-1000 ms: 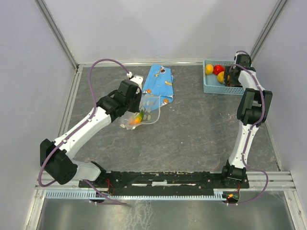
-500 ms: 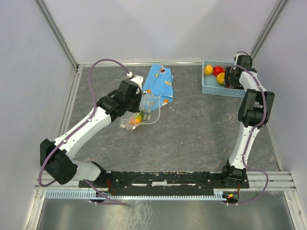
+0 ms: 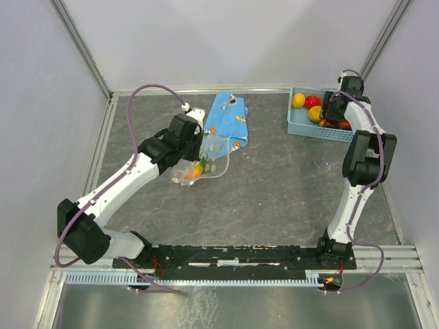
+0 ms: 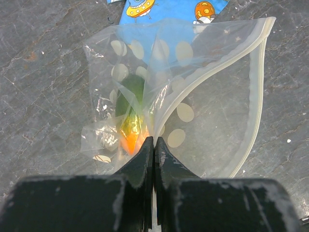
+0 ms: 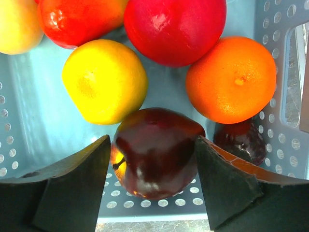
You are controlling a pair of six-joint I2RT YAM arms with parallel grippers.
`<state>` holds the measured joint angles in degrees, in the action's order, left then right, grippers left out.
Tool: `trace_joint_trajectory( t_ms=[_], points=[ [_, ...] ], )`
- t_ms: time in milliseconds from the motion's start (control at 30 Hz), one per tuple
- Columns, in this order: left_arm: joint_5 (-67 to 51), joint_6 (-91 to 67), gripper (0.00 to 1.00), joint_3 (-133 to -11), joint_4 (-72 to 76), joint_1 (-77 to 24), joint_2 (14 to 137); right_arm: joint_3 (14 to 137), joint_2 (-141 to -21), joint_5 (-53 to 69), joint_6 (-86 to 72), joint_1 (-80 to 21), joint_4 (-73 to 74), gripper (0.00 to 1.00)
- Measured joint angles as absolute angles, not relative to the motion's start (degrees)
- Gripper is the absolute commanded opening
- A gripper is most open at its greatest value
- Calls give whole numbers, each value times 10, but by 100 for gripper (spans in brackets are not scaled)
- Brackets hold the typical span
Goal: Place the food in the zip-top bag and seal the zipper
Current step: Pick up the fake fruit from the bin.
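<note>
Right claw, spread, straddles a dark fruit hidden from above; left claw pinches bag.

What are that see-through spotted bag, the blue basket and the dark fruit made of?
The clear polka-dotted bag looks like thin soft plastic film: it creases and shows the table through. The light-blue basket seems moulded matte plastic, with regular holes. The dark purple round fruit is probably glossy hard plastic, given its sharp highlights.
</note>
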<state>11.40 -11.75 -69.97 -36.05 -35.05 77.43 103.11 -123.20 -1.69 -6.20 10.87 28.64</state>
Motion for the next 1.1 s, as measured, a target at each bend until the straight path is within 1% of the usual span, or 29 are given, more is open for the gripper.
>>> trace_joint_trajectory(
  t_ms=[67, 167, 267, 1100],
  points=[
    [114, -117, 3, -700, -361, -350, 774, 1031, -1232, -17, -67, 109, 288, 87],
    [114, -117, 3, -700, -361, -350, 774, 1031, -1234, -15, -75, 109, 296, 94],
    [113, -117, 3, -700, -361, -350, 774, 1031, -1238, -15, -78, 109, 304, 99],
    [104, -117, 3, -700, -361, -350, 774, 1061, -1286, -22, -83, 110, 317, 99]
  ],
)
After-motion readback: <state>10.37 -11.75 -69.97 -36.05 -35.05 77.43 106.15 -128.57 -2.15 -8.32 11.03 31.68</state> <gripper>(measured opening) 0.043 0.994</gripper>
